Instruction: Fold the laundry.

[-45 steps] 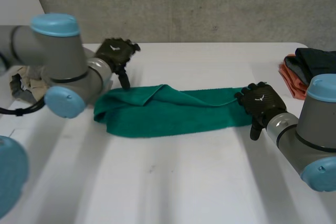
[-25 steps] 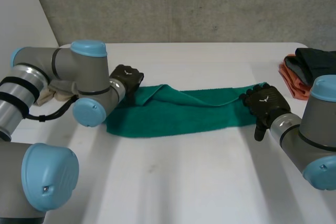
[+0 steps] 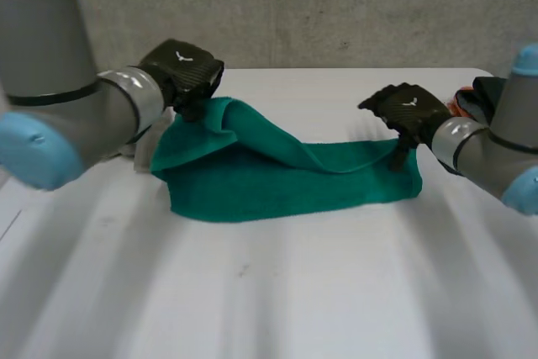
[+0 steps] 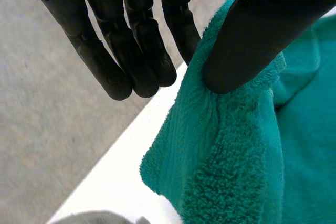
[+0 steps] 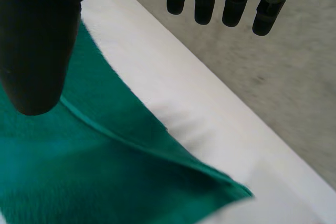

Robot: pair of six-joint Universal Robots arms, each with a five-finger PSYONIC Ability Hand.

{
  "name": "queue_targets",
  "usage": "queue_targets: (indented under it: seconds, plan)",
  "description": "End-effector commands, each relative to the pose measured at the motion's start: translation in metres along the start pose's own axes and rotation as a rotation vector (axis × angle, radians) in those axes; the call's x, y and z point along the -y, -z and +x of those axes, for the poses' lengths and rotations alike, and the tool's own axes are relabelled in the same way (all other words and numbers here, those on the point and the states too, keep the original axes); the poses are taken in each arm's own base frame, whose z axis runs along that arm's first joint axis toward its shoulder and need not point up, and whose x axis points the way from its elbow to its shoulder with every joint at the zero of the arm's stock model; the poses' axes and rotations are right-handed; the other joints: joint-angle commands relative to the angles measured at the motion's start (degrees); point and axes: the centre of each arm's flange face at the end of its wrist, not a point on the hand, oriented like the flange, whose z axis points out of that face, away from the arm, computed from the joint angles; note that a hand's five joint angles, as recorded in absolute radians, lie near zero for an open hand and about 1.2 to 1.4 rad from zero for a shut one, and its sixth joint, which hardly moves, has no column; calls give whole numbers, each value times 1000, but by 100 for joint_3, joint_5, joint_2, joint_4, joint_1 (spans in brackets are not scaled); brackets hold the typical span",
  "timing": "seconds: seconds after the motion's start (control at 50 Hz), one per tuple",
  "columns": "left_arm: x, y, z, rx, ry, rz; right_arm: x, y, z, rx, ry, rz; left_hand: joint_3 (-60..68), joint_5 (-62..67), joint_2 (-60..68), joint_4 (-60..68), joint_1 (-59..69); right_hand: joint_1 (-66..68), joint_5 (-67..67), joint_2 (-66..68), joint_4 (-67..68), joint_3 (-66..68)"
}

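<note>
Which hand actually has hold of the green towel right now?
The left hand: its thumb pinches the raised left end of the green towel against a finger. The right hand is open above the other end, gripping nothing.

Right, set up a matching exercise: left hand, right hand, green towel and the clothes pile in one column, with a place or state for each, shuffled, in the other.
1. left hand
2. right hand
3. green towel
4. clothes pile

A. open, above the towel's right end
B. heaped at the table's right edge
C. pinching the towel's raised end
D. lying along the table, one end lifted

Pairs: 1-C, 2-A, 3-D, 4-B
</note>
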Motion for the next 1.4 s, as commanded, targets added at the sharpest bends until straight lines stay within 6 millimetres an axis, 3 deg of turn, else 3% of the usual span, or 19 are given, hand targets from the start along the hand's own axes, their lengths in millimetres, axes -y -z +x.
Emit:
queue_targets:
  seconds: [0.02,0.14,0.24,0.3,0.36,0.48,0.64,0.78,0.9,0.94,1.02,1.08,1.16,1.18,1.24,1.26,1.32,1.34,1.4]
  plan:
    - [2,33,1,6,-33,91,-12,-35,-17,116,-34,-6,1211,1356,1168,1165,1402,-270,-275,-193,-203,-184]
    - [2,37,-13,94,-45,177,-31,-59,-32,138,-14,-5,1211,1356,1168,1165,1402,-270,-275,-193,-203,-184]
    - [2,30,-32,172,-45,232,-33,-65,-32,122,2,-1,1211,1356,1168,1165,1402,-270,-275,-193,-203,-184]
    - [0,27,-37,180,-35,238,-22,-62,-28,103,26,12,1211,1356,1168,1165,1402,-270,-275,-193,-203,-184]
    - [-5,25,-37,167,-22,219,2,-52,-13,53,47,54,1211,1356,1168,1165,1402,-270,-275,-193,-203,-184]
    - [-9,27,-34,140,2,180,12,-40,5,15,24,62,1211,1356,1168,1165,1402,-270,-275,-193,-203,-184]
    - [6,39,-30,124,57,200,-14,-36,2,26,-84,-36,1211,1356,1168,1165,1402,755,750,832,823,841]
    - [19,42,-26,118,83,238,-34,-26,-26,71,-220,-152,1211,1356,1168,1165,1402,1008,1003,1085,1075,1094]
    - [23,44,-27,123,111,246,-46,-41,-37,-1,-217,-119,1211,1356,1168,1165,1402,1159,1154,1236,1226,1245]
    - [23,44,-28,127,119,249,-47,-47,-35,-37,-201,-98,1211,1356,1168,1165,1402,1494,1489,1571,1561,1580]
    - [29,43,-32,136,131,273,-46,-62,-34,-97,-170,-38,1211,1356,1168,1165,1402,3526,3521,3603,3593,3612]
    - [35,39,-39,158,145,303,-39,-73,-33,-129,-148,14,1211,1356,1168,1165,1402,6722,6717,6799,6789,6808]
    - [44,27,-49,184,149,360,-8,-79,-7,-229,-116,121,1211,1356,1168,1165,1402,6730,6725,6807,6797,6816]
    - [49,18,-58,209,148,400,16,-77,10,-288,-98,197,1211,1356,1168,1165,1402,6730,6725,6807,6797,6816]
    - [57,3,-80,283,138,472,58,-69,36,-378,-63,337,1211,1356,1168,1165,1402,6730,6725,6807,6797,6816]
    - [64,-6,-97,345,131,530,87,-60,52,-435,-36,440,1211,1356,1168,1165,1402,6730,6725,6807,6797,6816]
    - [76,-16,-123,435,131,624,127,-42,69,-497,0,579,1211,1356,1168,1165,1402,6730,6725,6807,6797,6816]
    - [83,-21,-139,484,137,679,151,-29,76,-524,23,661,1211,1356,1168,1165,1402,6730,6725,6807,6797,6816]
    - [92,-25,-154,522,159,749,177,-11,84,-547,55,755,1211,1356,1168,1165,1402,6730,6725,6807,6797,6816]
